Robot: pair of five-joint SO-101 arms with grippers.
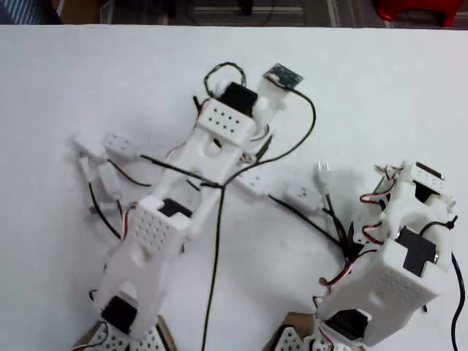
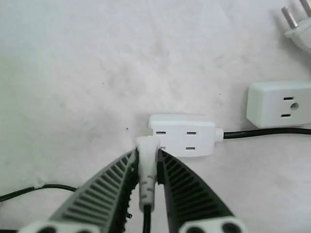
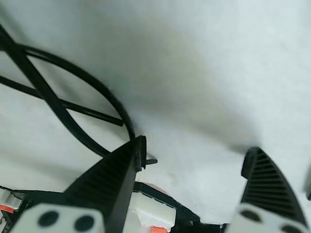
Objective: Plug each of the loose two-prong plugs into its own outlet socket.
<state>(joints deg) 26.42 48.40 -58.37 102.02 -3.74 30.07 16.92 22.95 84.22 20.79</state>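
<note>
My left gripper (image 2: pixel 147 160) is shut on a white two-prong plug (image 2: pixel 146 171), its black cord running back between the fingers. The plug's front end touches the near corner of a white outlet block (image 2: pixel 182 136) with slot pairs on top; I cannot tell whether the prongs are in. A second white outlet (image 2: pixel 279 103) lies beside it, and a loose plug (image 2: pixel 296 24) lies farther off. In the high view, the same block (image 1: pixel 254 180), outlet (image 1: pixel 303 196) and loose plug (image 1: pixel 322 174) lie mid-table. My right gripper (image 3: pixel 194 165) is open over bare table beside black cords (image 3: pixel 63 102).
More white outlet pieces (image 1: pixel 121 145) lie on the table's left side with black cords (image 1: pixel 110 219) trailing from them. A long black cord (image 1: pixel 216 248) runs down the middle between the arms. The right arm (image 1: pixel 398 256) is folded at the lower right. The white table (image 1: pixel 88 73) stretches far back.
</note>
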